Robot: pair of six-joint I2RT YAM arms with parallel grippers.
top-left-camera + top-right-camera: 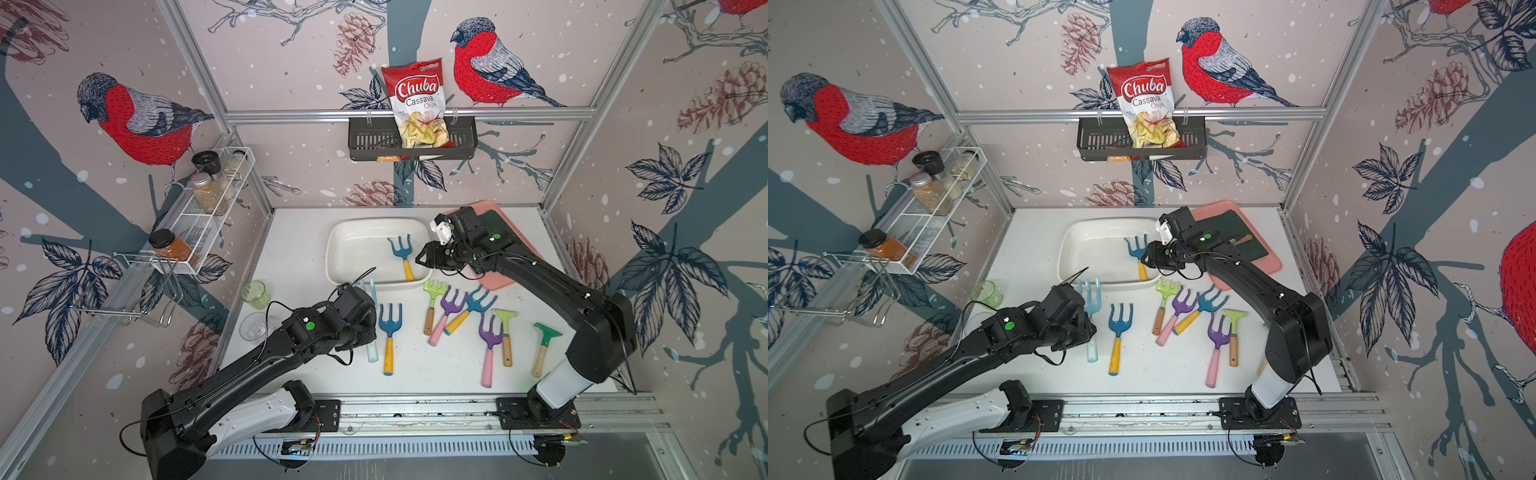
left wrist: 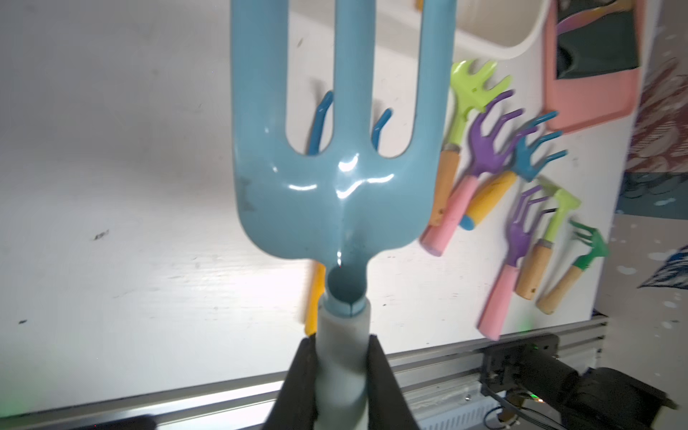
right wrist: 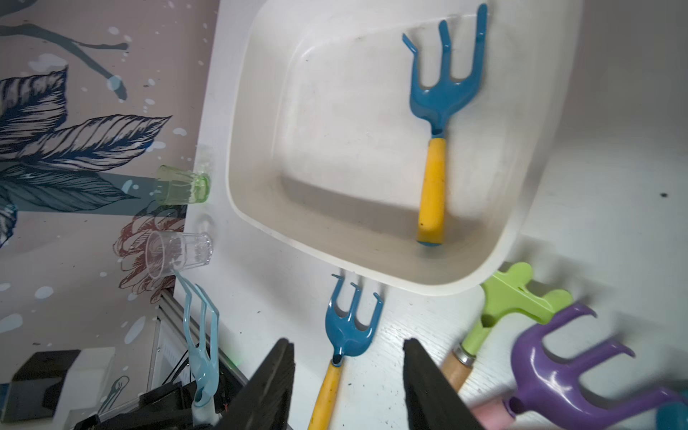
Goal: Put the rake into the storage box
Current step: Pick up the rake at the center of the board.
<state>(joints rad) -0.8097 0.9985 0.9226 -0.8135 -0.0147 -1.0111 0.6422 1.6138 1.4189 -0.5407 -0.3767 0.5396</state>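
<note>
Seven loose tools [image 1: 451,309] near storage box [image 1: 331,253]

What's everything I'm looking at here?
storage box: one, white, back of table.
boxed rake: one, blue, yellow handle, inside box.
loose garden tools: seven, mixed colours, table front.
cups: two, green and clear, table's left edge.
tray: one, pink, dark green cloth, back right.
chips bag: one, red-white, in black basket.
jars: four, white wall rack.
left pincer: shut on light-blue rake.
right pincer: open, by box's right rim.
</note>
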